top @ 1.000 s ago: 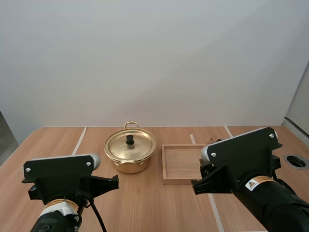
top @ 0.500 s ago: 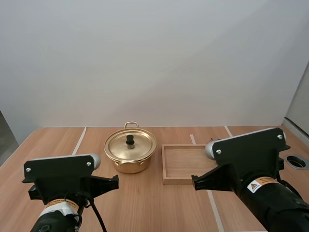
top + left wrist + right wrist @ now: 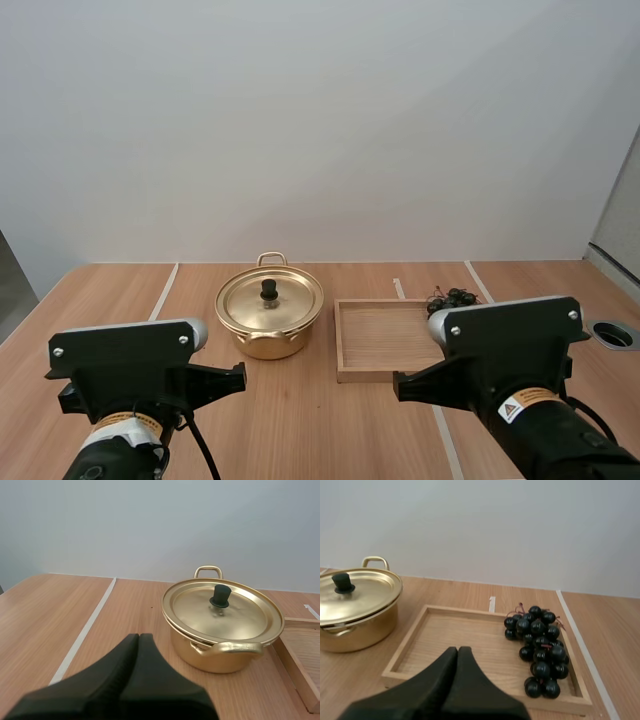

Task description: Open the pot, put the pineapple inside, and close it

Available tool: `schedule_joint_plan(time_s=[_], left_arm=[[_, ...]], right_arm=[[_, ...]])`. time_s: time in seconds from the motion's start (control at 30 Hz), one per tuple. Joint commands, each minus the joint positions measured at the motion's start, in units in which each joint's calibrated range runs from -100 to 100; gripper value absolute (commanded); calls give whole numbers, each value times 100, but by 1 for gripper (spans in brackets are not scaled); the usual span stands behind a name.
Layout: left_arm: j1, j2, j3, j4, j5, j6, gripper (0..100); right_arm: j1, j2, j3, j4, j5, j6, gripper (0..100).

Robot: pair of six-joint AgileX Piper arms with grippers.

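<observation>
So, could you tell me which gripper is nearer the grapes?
Right: the right gripper sits at the tray holding the grapes; the left gripper sits before the pot.

Gold pot [image 3: 268, 344] upright, lid [image 3: 287, 301] on; dark grapes [image 3: 539, 646] lying in wooden tray [image 3: 462, 641].

The right arm [image 3: 510, 350], with its black block-shaped housing, has drawn back and sunk toward the near side of the shallow rectangular wooden tray [image 3: 385, 337], so it covers slightly less of the tray's right end than it did a second ago. With that end slightly less covered, the bunch of small, round, nearly black grapes [image 3: 452, 297] now shows at the tray's far right corner, where earlier only a stray tip of it peeked past the arm. The housing's top edge now lies just on the near side of the grapes, overlapping most of the tray's right end.
</observation>
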Motion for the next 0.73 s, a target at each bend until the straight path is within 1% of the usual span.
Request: schedule_joint_plan(time_s=[0.0,0.7], left_arm=[[8,-30,0,-6,-173,5,0],[8,-30,0,3,-194,5,0]], right_arm=[[13,-41,458,-71,-543,9,0],[13,-41,458,18,-596,116,0]])
